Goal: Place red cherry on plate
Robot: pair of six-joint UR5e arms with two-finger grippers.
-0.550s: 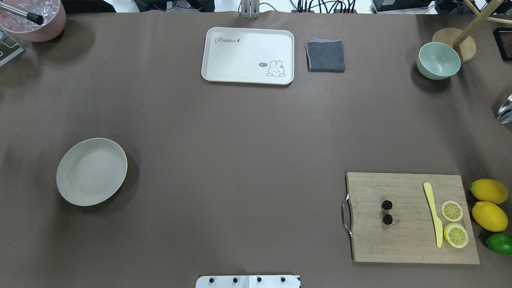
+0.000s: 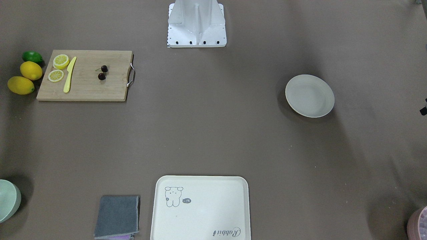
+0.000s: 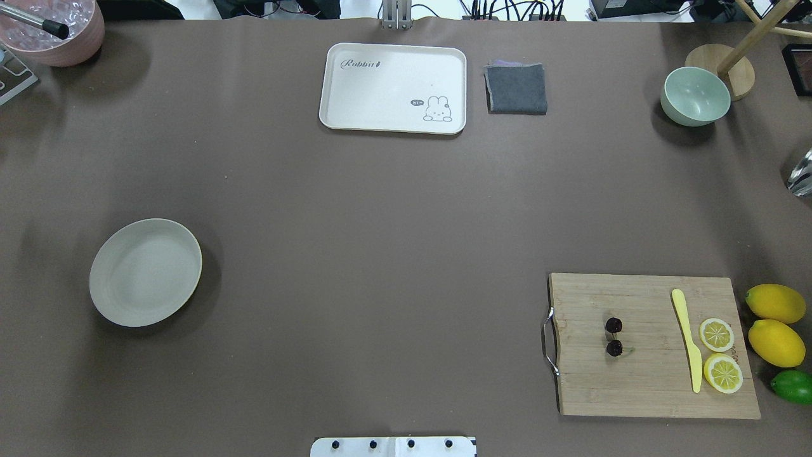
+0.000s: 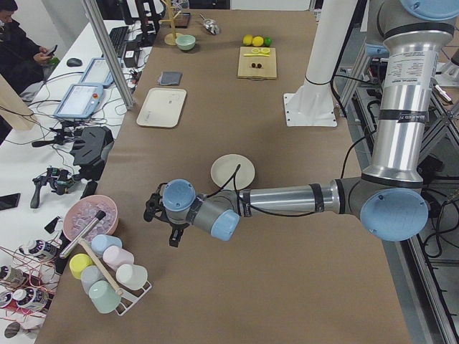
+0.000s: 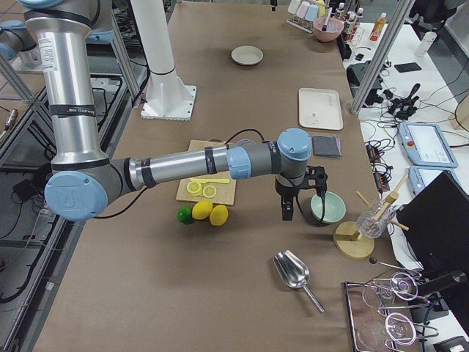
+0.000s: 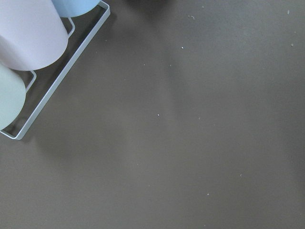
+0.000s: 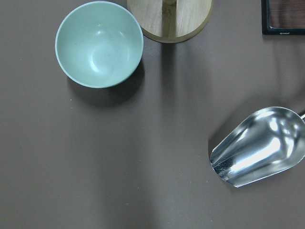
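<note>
Red cherry [image 3: 613, 337] on wooden board [image 3: 647, 381], well apart from plate [image 3: 145, 273]; left hand [image 4: 161, 221], right hand [image 5: 302, 205]: both open.

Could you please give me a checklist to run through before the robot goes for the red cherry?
1. Is the red cherry free to grasp? Ok: it lies on the cutting board, apart from the yellow knife and the lemon slices.
2. Is the plate ready? Ok: it is empty.
3. Is the right gripper near the cherry? Not ok: it hangs past the board, by the pale green bowl.
4. Is the right gripper open? Ok: its fingers are spread.
5. Is the left gripper off the plate? Ok: it hovers beside the cup rack.
</note>
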